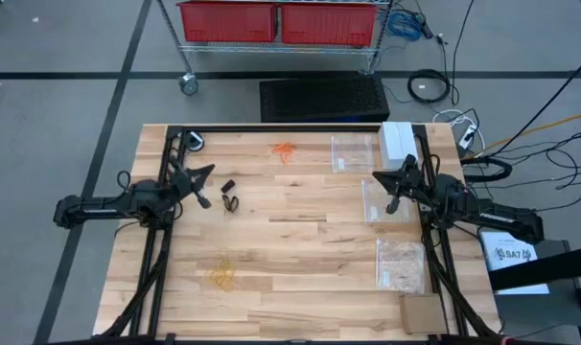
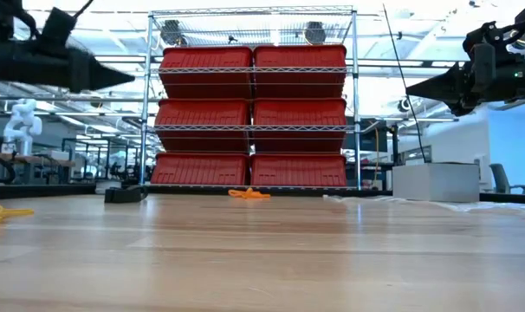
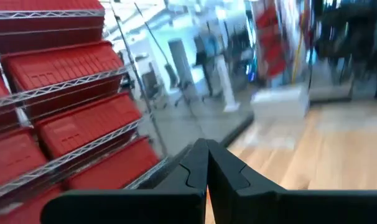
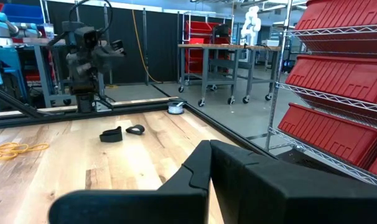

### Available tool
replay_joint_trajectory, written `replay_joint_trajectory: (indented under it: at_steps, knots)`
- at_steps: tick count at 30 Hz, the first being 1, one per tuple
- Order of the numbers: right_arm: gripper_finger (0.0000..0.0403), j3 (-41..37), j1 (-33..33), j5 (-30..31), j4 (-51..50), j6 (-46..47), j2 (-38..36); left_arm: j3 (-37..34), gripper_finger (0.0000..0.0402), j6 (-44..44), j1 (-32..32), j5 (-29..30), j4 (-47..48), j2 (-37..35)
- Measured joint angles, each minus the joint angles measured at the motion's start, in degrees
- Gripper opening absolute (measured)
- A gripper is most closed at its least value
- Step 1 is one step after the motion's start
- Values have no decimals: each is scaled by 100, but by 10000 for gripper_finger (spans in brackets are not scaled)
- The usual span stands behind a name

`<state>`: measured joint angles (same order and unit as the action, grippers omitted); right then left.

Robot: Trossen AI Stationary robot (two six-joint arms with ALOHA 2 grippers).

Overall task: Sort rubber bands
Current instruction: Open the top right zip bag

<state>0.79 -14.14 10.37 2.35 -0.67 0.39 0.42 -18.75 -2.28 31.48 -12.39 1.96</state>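
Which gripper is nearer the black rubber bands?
Left. The left gripper is raised just beside the black rubber bands, on their left. The right gripper is raised far across the table on their right.

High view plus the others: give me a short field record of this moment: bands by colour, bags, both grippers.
orange rubber bands: far middle of the table, loose
black rubber bands: left of centre, near the left gripper
pale yellow rubber bands: near left part
clear plastic bags: three along the right side
left gripper: shut, raised, holding nothing
right gripper: shut, raised, holding nothing
sorting: no bands in a bag that I can tell
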Motion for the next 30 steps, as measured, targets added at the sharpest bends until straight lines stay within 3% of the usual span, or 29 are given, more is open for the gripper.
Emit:
replay_joint_trajectory:
  at_steps: [3, 8, 19, 22, 25, 30]
  knots:
    - [0, 1, -1, 2, 0, 0, 1, 0, 6, 730, 0, -654, -443, 3]
    - [0, 0, 1, 0, -2, -1, 1, 1, 6, 797, -2, -505, -913, 6]
    - [0, -1, -1, 2, 0, 0, 1, -1, 6, 664, 0, -582, -774, 76]
    - [0, -1, -1, 0, 0, 0, 1, -1, 6, 340, 0, -1000, -784, 192]
    - [0, -1, 1, 0, 0, 0, 1, -1, 6, 386, 0, -1338, -821, 612]
    - [0, -1, -1, 0, 0, 0, 0, 102, 6, 317, 0, -1370, -982, 1995]
